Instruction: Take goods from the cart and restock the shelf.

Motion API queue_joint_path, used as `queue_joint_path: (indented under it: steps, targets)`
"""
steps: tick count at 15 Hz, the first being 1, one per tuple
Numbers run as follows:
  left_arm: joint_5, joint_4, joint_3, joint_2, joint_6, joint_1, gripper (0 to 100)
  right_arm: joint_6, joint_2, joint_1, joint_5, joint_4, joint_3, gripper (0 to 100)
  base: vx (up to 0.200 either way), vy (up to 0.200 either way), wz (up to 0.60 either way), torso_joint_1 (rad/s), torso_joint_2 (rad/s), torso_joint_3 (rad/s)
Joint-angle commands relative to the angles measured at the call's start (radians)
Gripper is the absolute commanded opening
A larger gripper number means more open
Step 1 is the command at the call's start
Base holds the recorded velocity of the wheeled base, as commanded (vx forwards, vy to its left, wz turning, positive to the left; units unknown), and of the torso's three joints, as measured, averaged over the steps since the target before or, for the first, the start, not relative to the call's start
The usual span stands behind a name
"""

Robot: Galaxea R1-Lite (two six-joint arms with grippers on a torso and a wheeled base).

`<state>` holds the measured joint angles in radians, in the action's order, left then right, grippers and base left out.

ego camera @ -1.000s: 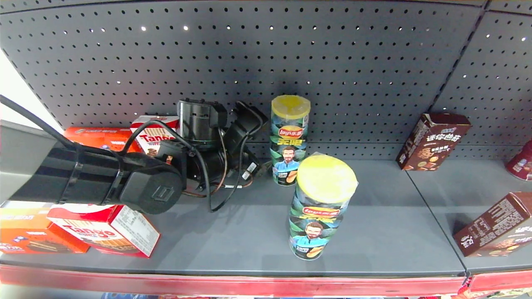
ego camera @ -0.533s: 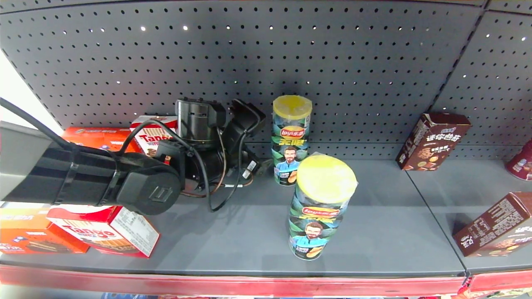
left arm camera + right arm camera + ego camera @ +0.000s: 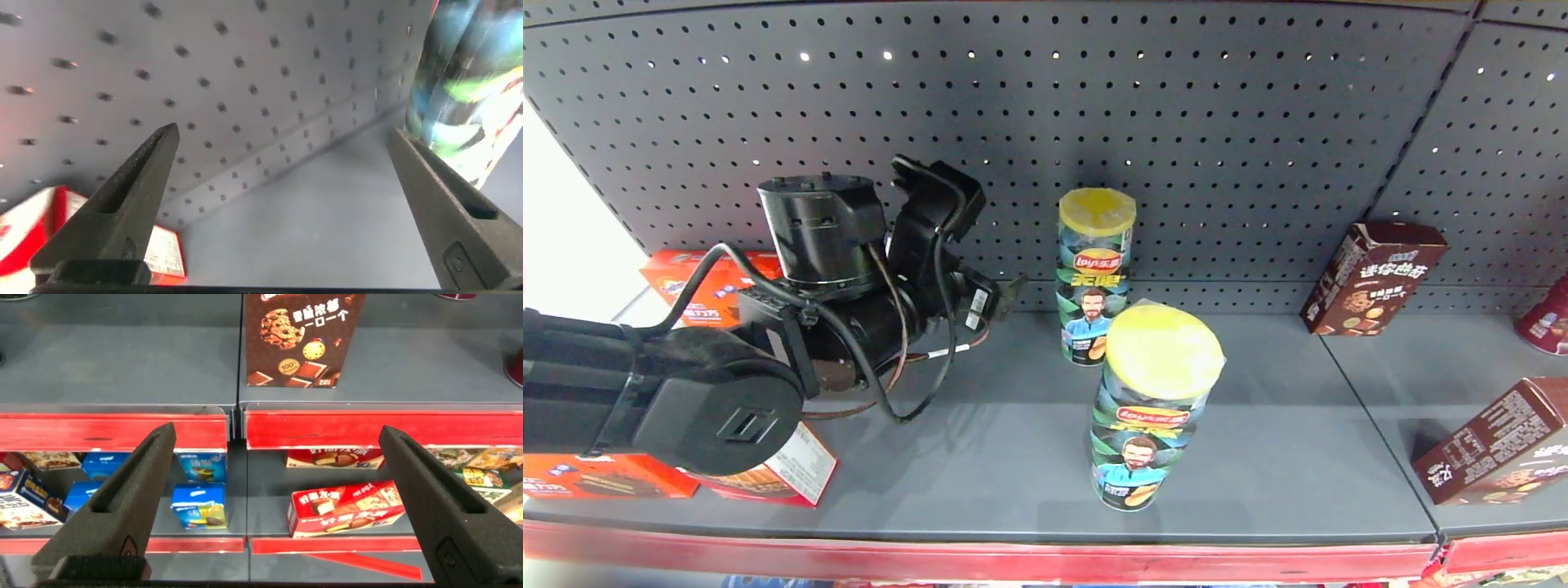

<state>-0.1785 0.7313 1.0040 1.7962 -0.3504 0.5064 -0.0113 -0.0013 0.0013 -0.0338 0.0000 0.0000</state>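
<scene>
Chip can (image 3: 1156, 404) upright near shelf (image 3: 1013, 465) front edge; second can (image 3: 1093, 273) behind it, by back panel (image 3: 1176, 122). Left gripper (image 3: 282, 132) spread wide, empty, just beside second can: placing looks done. Next: back out clear of cans, fetch from cart. Right wrist view adds right gripper (image 3: 275, 431), gaping, empty, facing cookie box (image 3: 298, 339).

Downward head and close left wrist cameras share the rear can (image 3: 1094, 278).

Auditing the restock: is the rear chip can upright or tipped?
Upright: the rear chip can stands on its base on the shelf, yellow lid on top, apart from the left gripper.
</scene>
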Motion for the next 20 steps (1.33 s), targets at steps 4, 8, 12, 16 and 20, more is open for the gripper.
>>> queue_joint_path:
  steps: [4,8,12,16,20]
  targets:
    - [0.001,0.036,-0.024,-0.018,0.004,0.018,100,-0.003,0.001,0.0,0.012,-0.014,-0.021,100,0.0,0.0,0.0,0.0,0.0,0.0]
    - [-0.001,0.043,-0.035,-0.024,0.008,0.012,100,0.093,0.422,0.04,0.091,-0.011,-0.468,100,0.0,0.0,0.0,0.0,0.0,0.0]
    - [-0.001,0.065,-0.044,-0.023,0.008,0.018,100,-0.045,0.79,0.161,0.164,-0.04,-0.67,100,0.0,0.0,0.0,0.0,0.0,0.0]
    - [-0.001,0.066,-0.055,-0.021,0.008,0.008,100,-0.101,1.003,0.348,0.152,-0.091,-0.689,100,0.0,0.0,0.0,0.0,0.0,0.0]
    - [-0.001,0.066,-0.071,-0.032,0.008,0.003,100,-0.102,1.179,0.494,0.123,-0.147,-0.713,100,0.0,0.0,0.0,0.0,0.0,0.0]
